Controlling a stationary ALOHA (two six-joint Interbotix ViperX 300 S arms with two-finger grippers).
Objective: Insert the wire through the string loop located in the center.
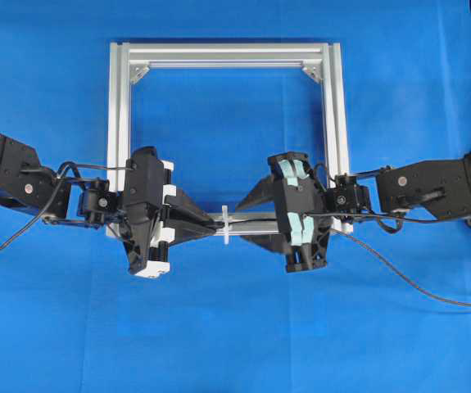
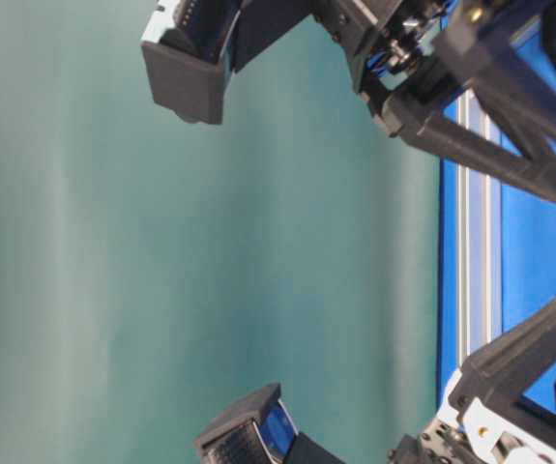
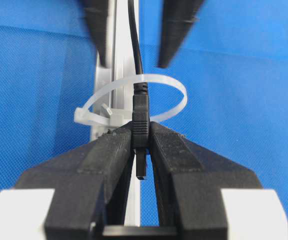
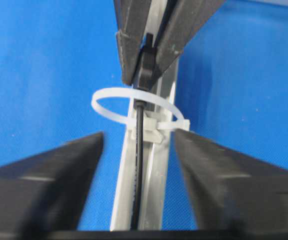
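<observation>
Left gripper (image 3: 140, 145): closed tight on the plug (image 3: 140, 117) of the wire (image 3: 135, 45); the plug stands between the two black fingers (image 3: 96, 165), its metal tip poking back toward the wrist, behind the fingertips.

Right gripper (image 4: 139, 142): jaws apart, holding nothing; the wire runs down the gap between its fingers (image 4: 48, 175) without touching either.

Wire: passes through the loop (image 3: 133, 97); from the left gripper's fingertips it goes straight ahead through the ring and on between the right gripper's open jaws. In the overhead view it trails on past the right arm and out across the blue cloth (image 1: 235, 344).

Loop: a thin white cable tie bent into a ring, just ahead of the left fingertips and just ahead of the right gripper's jaws, sitting between the two grippers. It is fixed to the near rail of the frame (image 1: 120, 98), its tail sticking out sideways.

Plug from the right wrist view: just beyond the ring, pinched in the opposite gripper's fingertips.

Frame: square, silver, flat on the cloth; both grippers meet over its near rail.

Table-level view: shows only parts of the arms and a frame rail; the loop is barely visible at the edge.
</observation>
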